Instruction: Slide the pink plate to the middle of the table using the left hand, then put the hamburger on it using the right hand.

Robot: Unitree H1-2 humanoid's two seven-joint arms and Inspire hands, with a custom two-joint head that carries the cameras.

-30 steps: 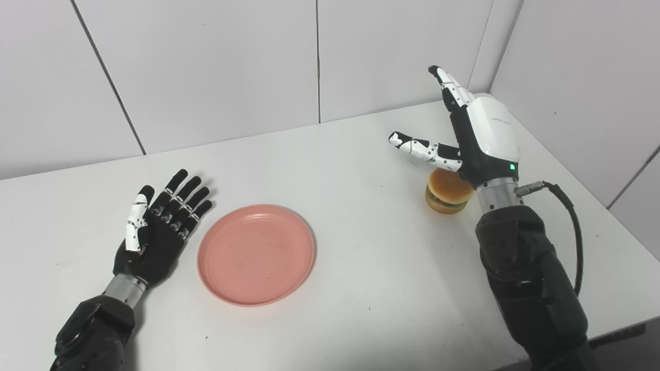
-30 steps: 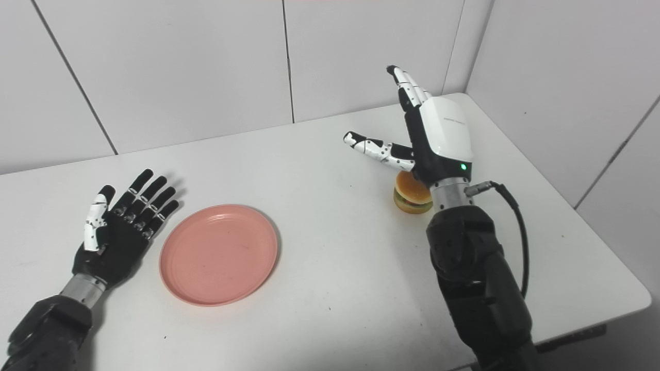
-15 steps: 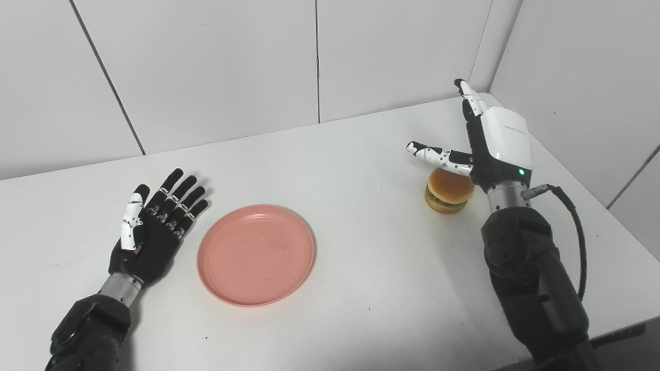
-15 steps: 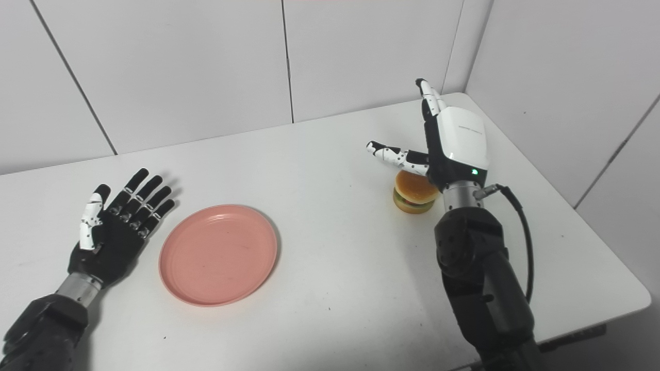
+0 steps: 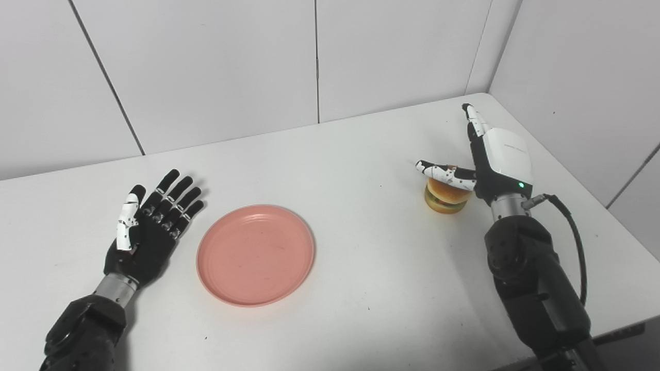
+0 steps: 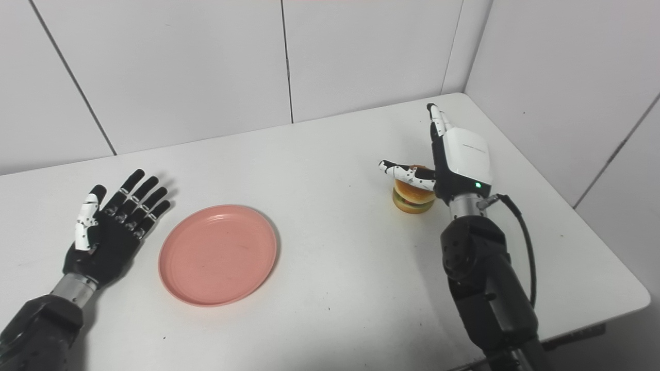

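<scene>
The pink plate [image 5: 256, 254] lies flat on the white table [image 5: 361, 268], left of the middle. My left hand [image 5: 147, 231] rests palm-up just left of the plate, open, fingers spread, a small gap from its rim. The hamburger [image 5: 444, 194] stands at the right side of the table. My right hand [image 5: 495, 159] is open right beside it, on its right, fingers pointing away toward the far corner and thumb stretched across the bun's top. Whether the thumb touches the bun is unclear.
White panel walls close off the back and right side. The table's right edge [image 6: 613, 257] runs close behind my right arm. A black cable [image 5: 572, 232] loops off the right wrist.
My right hand has come down and to the right, from well above the hamburger to level with it. My left hand has slid slightly back and left, away from the plate. Plate and hamburger have not moved.
</scene>
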